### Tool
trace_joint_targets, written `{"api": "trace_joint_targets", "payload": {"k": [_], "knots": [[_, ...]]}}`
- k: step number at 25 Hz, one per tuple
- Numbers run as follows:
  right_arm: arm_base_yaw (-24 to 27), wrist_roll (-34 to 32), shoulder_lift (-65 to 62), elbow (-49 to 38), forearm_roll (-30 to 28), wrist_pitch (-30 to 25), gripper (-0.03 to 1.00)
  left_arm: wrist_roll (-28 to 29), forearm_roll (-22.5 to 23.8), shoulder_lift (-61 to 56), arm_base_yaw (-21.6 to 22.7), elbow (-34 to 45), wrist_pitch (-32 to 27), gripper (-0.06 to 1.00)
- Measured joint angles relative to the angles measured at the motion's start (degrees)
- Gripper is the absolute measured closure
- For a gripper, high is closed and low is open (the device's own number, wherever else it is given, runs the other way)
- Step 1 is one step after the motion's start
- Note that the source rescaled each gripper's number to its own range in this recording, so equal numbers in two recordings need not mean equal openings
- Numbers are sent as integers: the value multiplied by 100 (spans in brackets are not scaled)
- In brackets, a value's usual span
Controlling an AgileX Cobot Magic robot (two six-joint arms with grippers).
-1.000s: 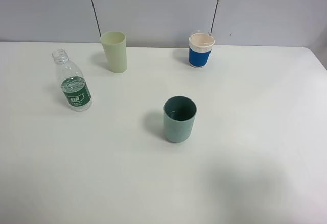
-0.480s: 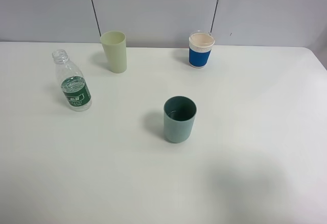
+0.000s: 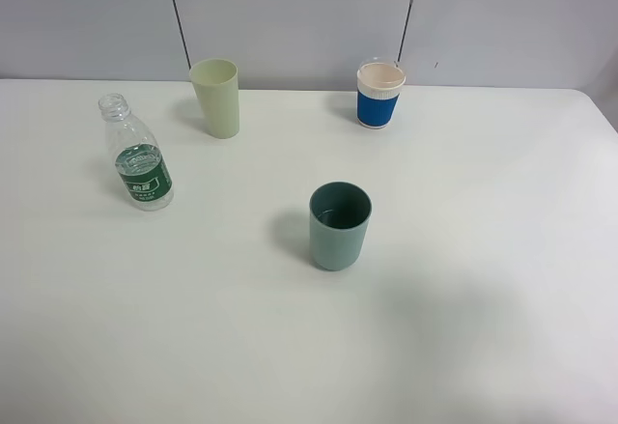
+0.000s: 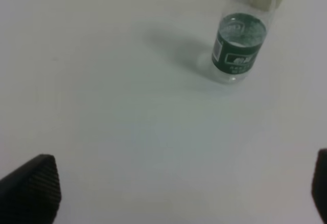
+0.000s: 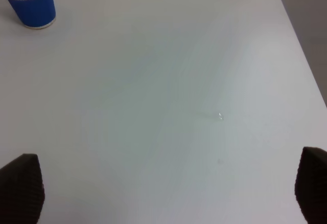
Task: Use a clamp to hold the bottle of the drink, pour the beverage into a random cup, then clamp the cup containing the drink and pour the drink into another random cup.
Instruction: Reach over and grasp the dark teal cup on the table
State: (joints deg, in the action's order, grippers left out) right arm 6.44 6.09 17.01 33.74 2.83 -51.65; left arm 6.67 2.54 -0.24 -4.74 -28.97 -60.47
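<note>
An uncapped clear bottle [image 3: 136, 156] with a green label stands upright at the left of the table. The left wrist view shows this bottle [image 4: 239, 45] well ahead of my left gripper [image 4: 176, 193], which is open and empty. A pale green cup [image 3: 215, 97] stands at the back left. At the back right is a blue-sleeved paper cup [image 3: 379, 94], and a dark teal cup [image 3: 340, 225] sits in the middle. My right gripper [image 5: 166, 193] is open over bare table, far from the blue cup [image 5: 31, 2]. Neither arm shows in the exterior high view.
The white table [image 3: 502, 250] ends at a grey panelled wall [image 3: 290, 9] behind the cups. Its right edge [image 5: 301, 45] runs close to my right gripper's side.
No object has moved. A faint shadow on the near part of the table has drifted slightly to the left.
</note>
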Motion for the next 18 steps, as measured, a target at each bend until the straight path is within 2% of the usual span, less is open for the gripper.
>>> {"api": "trace_joint_targets", "payload": {"k": [11, 15, 18], "knots": [[-135, 6, 2328, 12, 156, 1126, -3, 0, 0, 0, 0, 0, 0, -5], [-586, -5, 2906, 12, 88, 1498, -3, 0, 0, 0, 0, 0, 0, -5], [-1193, -147, 3266, 12, -3, 1684, -3, 0, 0, 0, 0, 0, 0, -5]]}}
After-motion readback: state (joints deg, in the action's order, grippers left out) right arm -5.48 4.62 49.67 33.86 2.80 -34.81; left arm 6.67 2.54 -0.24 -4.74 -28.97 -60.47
